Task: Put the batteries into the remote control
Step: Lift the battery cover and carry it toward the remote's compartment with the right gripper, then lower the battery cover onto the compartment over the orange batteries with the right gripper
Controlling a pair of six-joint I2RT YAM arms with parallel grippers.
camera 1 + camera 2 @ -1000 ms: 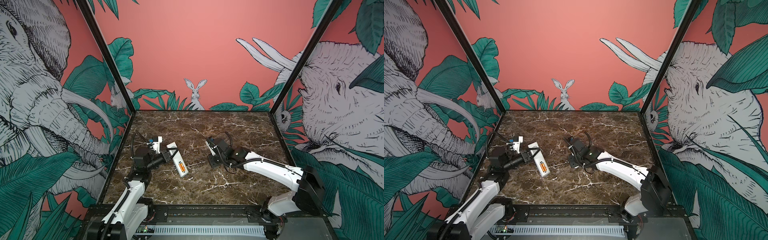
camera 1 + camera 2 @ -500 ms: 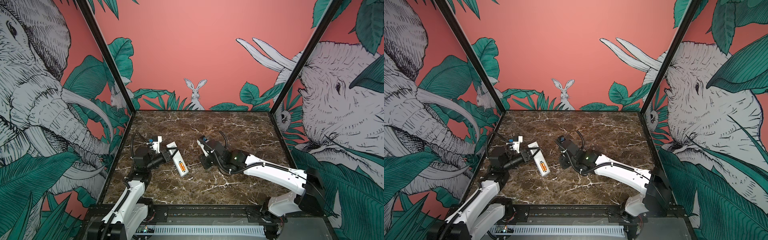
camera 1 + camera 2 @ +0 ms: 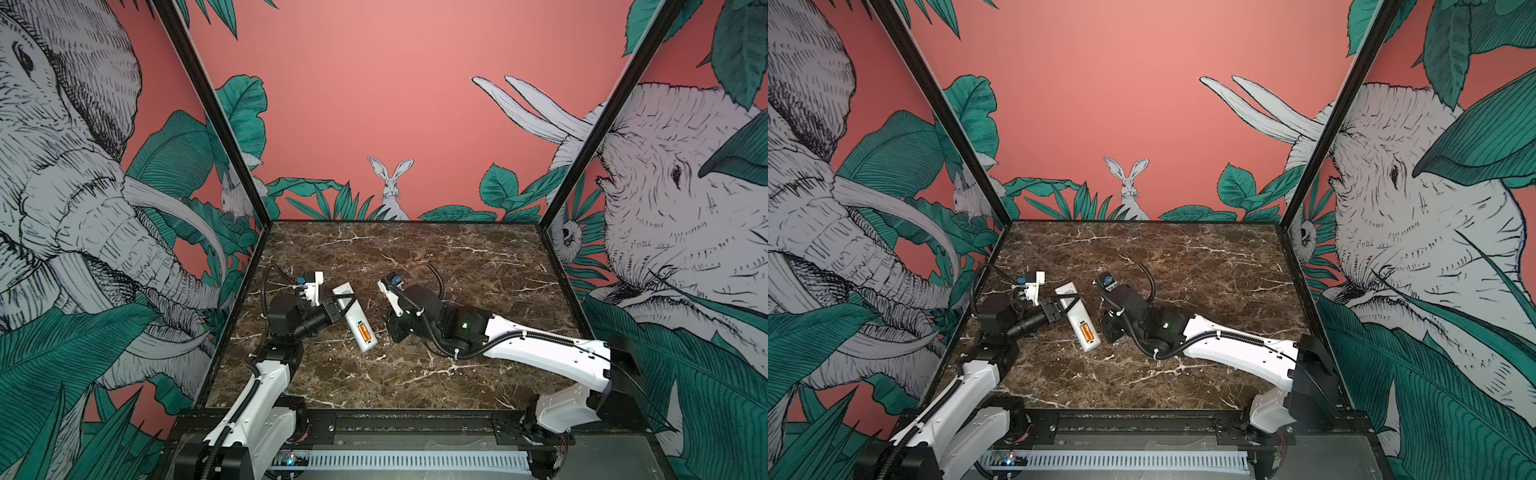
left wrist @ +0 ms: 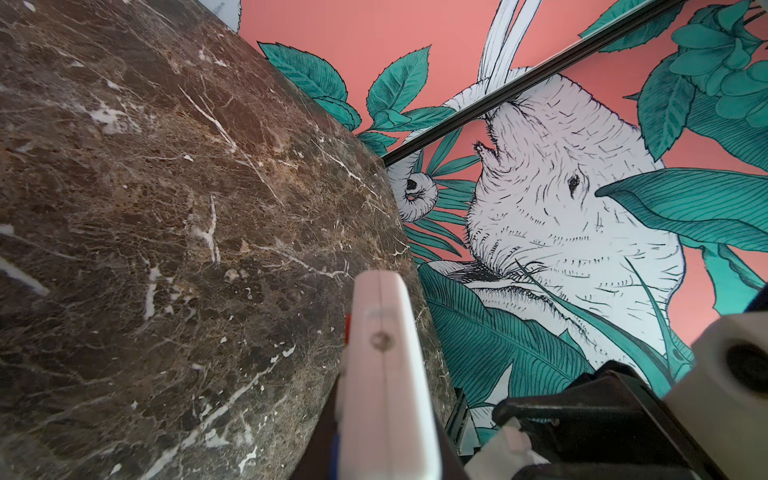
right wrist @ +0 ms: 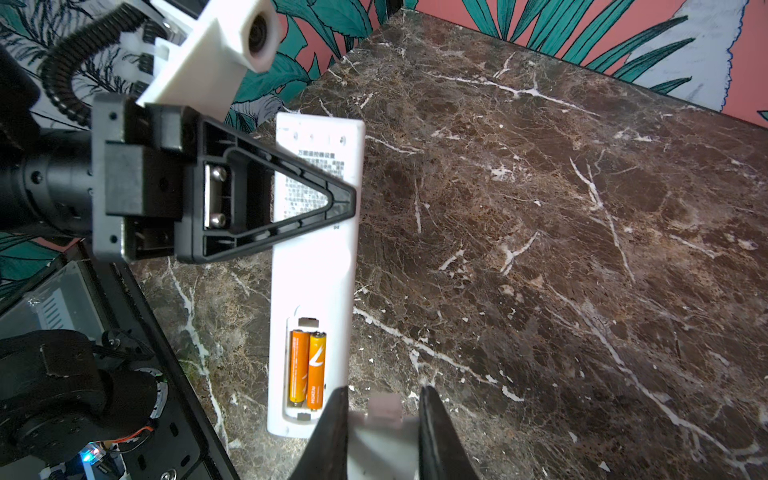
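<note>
Left hand [image 3: 349,299] is pinching the remote control [image 3: 360,328], back facing up with both batteries [image 5: 308,368] sitting inside; right hand [image 5: 382,394] is pinching a flat white piece [image 5: 384,434] near it

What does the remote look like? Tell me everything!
The remote is a long, slim, white plastic bar, turned back-up, with grey print near one end. At the other end its battery bay is open, and two orange batteries sit in it side by side. The left gripper is shut on it across the printed end. A white piece in the right gripper is near the open end. Whether it rests on the table is unclear.
</note>
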